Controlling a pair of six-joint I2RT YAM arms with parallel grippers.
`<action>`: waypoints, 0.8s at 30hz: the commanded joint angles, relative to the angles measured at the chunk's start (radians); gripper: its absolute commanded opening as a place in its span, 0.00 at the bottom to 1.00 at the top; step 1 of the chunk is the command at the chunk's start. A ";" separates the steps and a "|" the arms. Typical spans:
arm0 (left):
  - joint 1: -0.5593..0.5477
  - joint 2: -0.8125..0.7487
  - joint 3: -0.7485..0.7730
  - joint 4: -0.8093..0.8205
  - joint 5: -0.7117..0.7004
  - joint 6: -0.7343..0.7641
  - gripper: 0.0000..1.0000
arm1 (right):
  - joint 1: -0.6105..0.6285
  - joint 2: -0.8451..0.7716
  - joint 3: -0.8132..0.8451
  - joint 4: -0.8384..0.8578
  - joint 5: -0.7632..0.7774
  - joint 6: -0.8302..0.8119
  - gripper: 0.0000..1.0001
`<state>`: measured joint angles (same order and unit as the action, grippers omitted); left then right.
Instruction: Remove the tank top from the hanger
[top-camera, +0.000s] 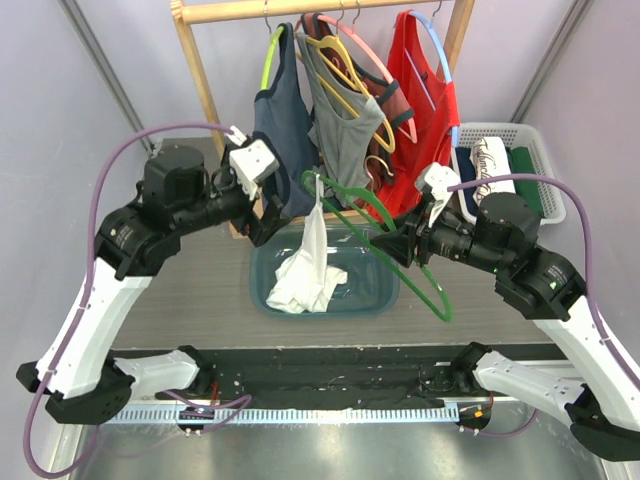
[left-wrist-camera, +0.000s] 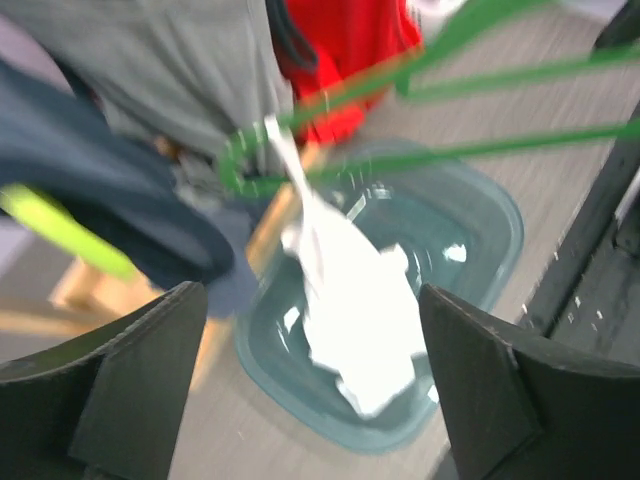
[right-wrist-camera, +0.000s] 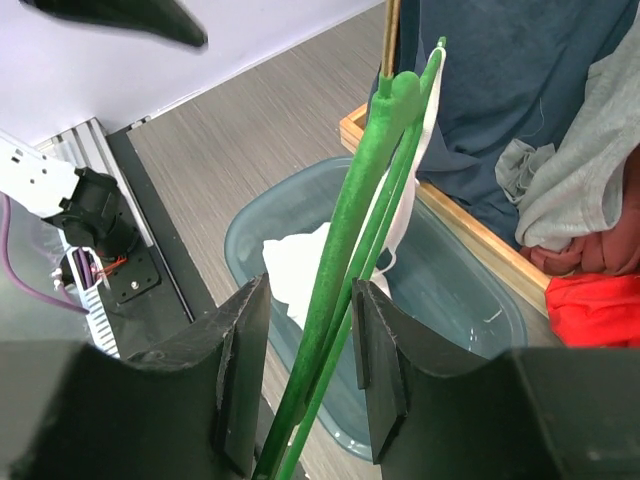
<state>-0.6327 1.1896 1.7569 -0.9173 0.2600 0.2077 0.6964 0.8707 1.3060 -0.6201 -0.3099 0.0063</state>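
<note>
The white tank top hangs by one strap from the far end of a green hanger. Its body is bunched in the teal bin below. My right gripper is shut on the hanger's bars and holds it tilted over the bin. In the right wrist view the hanger runs up between the jaws, with the tank top behind. My left gripper is open and empty, just left of the strap. In the left wrist view its fingers frame the tank top and the bin.
A wooden rack at the back carries a navy top, a grey top and a red top on coloured hangers. A white basket of folded clothes stands at the back right.
</note>
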 joint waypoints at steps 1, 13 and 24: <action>0.005 -0.027 -0.138 0.060 -0.006 -0.050 0.84 | 0.000 0.004 0.062 0.042 -0.011 0.001 0.01; 0.005 0.018 -0.169 0.149 0.028 -0.087 0.79 | 0.000 0.028 0.072 0.020 -0.164 0.024 0.01; 0.010 0.036 -0.212 0.182 0.053 -0.140 0.66 | 0.000 0.001 0.067 0.066 -0.216 0.064 0.01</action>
<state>-0.6312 1.2160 1.5471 -0.7990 0.2928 0.0986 0.6964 0.8944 1.3319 -0.6300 -0.4732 0.0406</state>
